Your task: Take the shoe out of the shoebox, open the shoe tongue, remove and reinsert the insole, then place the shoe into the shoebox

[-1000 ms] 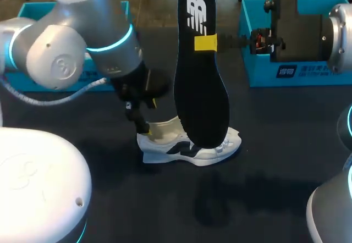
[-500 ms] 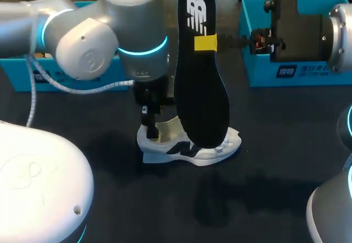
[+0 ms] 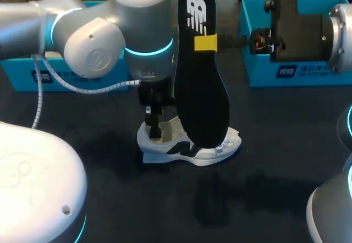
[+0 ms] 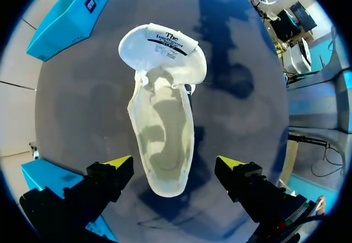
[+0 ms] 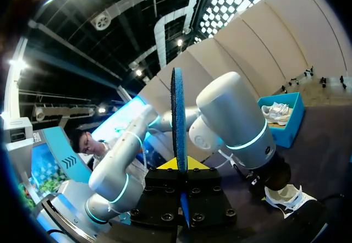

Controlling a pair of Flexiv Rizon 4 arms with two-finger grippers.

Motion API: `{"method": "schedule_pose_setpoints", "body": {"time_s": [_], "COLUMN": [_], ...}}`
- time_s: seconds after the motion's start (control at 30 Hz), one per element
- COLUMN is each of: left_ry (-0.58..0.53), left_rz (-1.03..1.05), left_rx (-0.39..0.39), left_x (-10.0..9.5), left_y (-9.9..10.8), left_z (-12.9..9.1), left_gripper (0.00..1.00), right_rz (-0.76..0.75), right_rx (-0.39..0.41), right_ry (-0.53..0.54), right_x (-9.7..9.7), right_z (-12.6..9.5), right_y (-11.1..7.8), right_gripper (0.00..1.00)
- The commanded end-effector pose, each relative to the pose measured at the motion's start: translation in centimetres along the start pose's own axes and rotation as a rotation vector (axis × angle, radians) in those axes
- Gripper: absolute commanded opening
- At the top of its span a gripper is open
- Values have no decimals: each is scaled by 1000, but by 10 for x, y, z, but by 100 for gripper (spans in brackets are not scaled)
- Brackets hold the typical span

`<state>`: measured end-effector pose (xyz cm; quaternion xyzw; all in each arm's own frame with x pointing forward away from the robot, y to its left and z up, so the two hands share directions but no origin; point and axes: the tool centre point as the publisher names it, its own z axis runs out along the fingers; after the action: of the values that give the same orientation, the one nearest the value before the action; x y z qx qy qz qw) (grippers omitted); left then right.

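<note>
**Student:** What is each tool doing here?

**Instructor:** The right tool (image 5: 181,169) is clamped on the insole (image 3: 202,94) and holds it upright, its lower end well above the shoe (image 3: 181,156). The left tool (image 4: 175,163) hangs over the heel with its fingers spread wide, one to each side, gripping nothing.

**Student:** And where is the shoe?

**Instructor:** On its sole on the table (image 3: 264,160), out of the shoebox (image 3: 264,67). The tongue (image 4: 165,45) is folded forward, so the opening lies bare. I judge the step in hand to be reinsertion.

**Student:** What could go wrong from here?

**Instructor:** Three things, chiefly. Nothing pins the shoe, so a downward push on the insole may slide or tip it. The left tool would probably need to steady the heel first. The insole is gripped high up, far from its lower end. Being flexible, it may buckle or fold inside the shoe instead of running toward the toe. The tongue is held by nothing and may spring back across the opening, blocking the entry. A lesser risk is that the two tools may come close together over the shoe, and a careless approach could knock one against the other.
</note>
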<state>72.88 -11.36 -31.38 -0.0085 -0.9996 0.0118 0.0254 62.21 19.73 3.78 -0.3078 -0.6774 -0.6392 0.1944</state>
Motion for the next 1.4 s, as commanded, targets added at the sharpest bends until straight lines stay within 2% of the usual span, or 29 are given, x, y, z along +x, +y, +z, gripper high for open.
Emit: {"method": "schedule_pose_setpoints", "body": {"time_s": [0.03, 0.47, 0.53, 0.6, 0.73, 1.07, 1.1, 1.13, 1.2, 1.23, 1.27, 1.3, 1.33, 1.4], "left_ry": [1, 8, 24, 37, 41, 42, 55, 54, 54, 58, 62, 67, 77, 93], "left_rz": [0, -1, 5, -21, -19, -12, -19, -20, -23, -22, -20, -18, -5, -2], "left_rx": [-10, -4, 29, 27, 22, 14, 16, 17, 21, 23, 21, 22, 16, -4], "left_x": [-7, -36, -42, -50, -55, -65, -65, -65, -65, -65, -65, -64, -64, -63], "left_y": [-6, -34, -39, -45, -52, -56, -56, -55, -55, -55, -55, -55, -54, -53], "left_z": [5, 32, 37, 45, 52, 62, 64, 64, 65, 66, 66, 66, 66, 68], "left_gripper": [100, 100, 100, 100, 100, 98, 93, 81, 71, 38, 18, 5, 0, 0], "right_rz": [2, 2, 2, 2, 2, 2, 2, 2, 2, 2, 2, 2, 2, 2], "right_rx": [0, 0, 0, 0, 0, 0, 0, 0, 0, 0, 0, 0, 0, 0], "right_ry": [-2, -2, -2, -2, -2, -2, -2, -2, -2, -2, -2, -2, -2, -2], "right_x": [0, 0, 0, 0, 0, 0, 0, 0, 0, 0, 0, 0, 0, 0], "right_z": [4, 4, 4, 4, 4, 4, 4, 4, 4, 4, 4, 4, 4, 4], "right_y": [1, 1, 1, 1, 1, 1, 1, 1, 1, 1, 1, 1, 1, 1], "right_gripper": [0, 0, 0, 0, 0, 0, 0, 0, 0, 0, 0, 0, 0, 0]}}
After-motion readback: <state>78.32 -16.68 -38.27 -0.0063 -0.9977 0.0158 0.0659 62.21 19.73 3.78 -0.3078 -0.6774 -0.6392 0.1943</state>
